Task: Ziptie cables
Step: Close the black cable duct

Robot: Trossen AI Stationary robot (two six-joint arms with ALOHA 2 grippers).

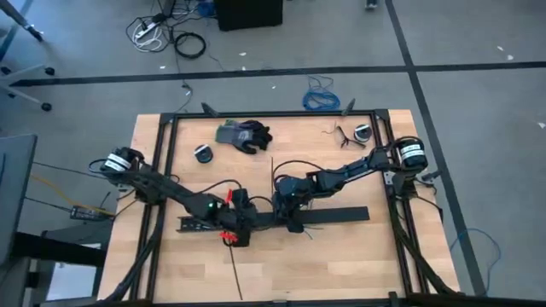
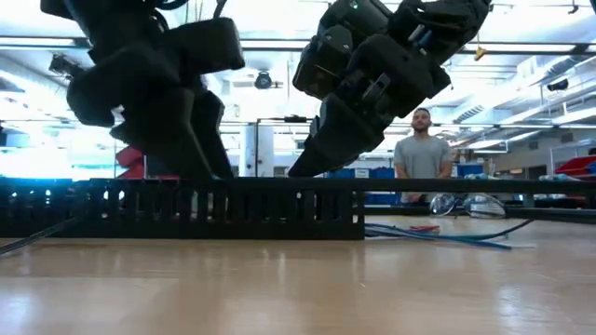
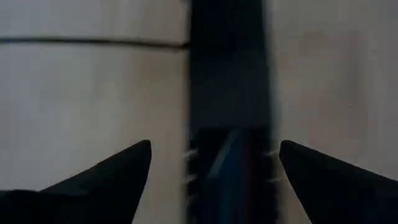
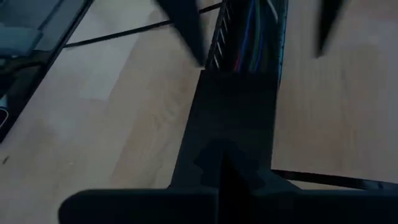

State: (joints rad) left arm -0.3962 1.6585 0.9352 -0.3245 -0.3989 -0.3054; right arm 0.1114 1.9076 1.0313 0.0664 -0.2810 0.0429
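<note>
The cables (image 3: 225, 163), blue among them, lie inside a long black slotted duct (image 1: 209, 223); their ends (image 2: 447, 234) trail onto the table past the duct's end. A flat black bar (image 1: 337, 215) covers part of the duct. My left gripper (image 3: 214, 168) is open, one finger on each side of the duct without touching it. My right gripper (image 4: 222, 167) is open over the duct, close to the left one (image 1: 241, 222). One ziptie (image 1: 235, 273), a thin black strip, lies flat near the table's front edge. My right gripper's fingertips (image 4: 211, 163) are apart, one toward each side of the duct, near the end where the open duct and the wires begin. They come from above, slanting in from the table's right. The bar lies along the duct.
A pair of dark gloves (image 1: 245, 135) and a small tape roll (image 1: 203, 153) lie at the back left; another roll (image 1: 363, 132) sits at the back right. A black frame (image 1: 162, 170) borders the table. A person (image 2: 424, 154) stands in the room beyond.
</note>
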